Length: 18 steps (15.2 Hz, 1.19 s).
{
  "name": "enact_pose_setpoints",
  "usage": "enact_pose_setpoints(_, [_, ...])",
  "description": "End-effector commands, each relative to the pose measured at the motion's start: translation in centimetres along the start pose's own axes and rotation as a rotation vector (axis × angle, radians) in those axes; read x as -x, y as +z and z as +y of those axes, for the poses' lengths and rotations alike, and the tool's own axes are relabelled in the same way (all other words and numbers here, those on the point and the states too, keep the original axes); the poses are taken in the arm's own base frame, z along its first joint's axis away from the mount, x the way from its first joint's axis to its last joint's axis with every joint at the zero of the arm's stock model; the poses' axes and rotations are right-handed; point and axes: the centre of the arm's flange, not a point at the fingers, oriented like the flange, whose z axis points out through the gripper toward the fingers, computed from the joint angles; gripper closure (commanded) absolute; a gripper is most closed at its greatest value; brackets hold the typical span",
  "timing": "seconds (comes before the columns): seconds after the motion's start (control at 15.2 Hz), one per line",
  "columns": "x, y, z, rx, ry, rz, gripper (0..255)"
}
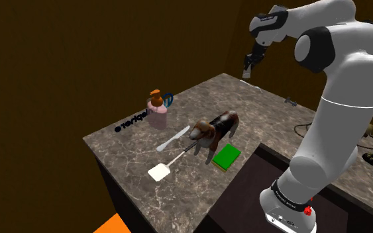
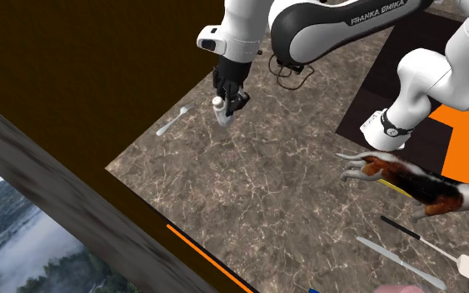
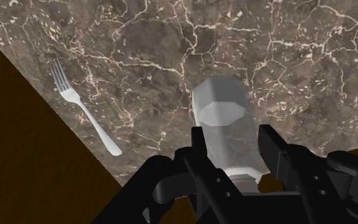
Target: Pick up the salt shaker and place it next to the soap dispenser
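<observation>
grey salt shaker (image 3: pixel 225 124), brown white-veined counter (image 3: pixel 298 57).

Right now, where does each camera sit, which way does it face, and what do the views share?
Shoulder view: beside and behind the base, looking down across the marbled counter toward the soap dispenser; the arm rises at the right.
Second exterior view: high above the counter, looking down; the arm and gripper enter from the top.
Wrist view: on the hand, looking along the fingers clasping the salt shaker.
Shared: both exterior views show the dog figure; second exterior and wrist views show the fork.
</observation>
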Motion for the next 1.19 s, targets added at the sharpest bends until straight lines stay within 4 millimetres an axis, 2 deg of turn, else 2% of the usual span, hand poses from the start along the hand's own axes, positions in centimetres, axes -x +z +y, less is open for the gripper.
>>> enact_pose_setpoints(0.0, [-0.3,-1.0,0.0,0.000,0.000,0.000,255])
enact_pose_setpoints(1.12, [-2.2,-9.8,0.2,0.000,0.000,0.000,255])
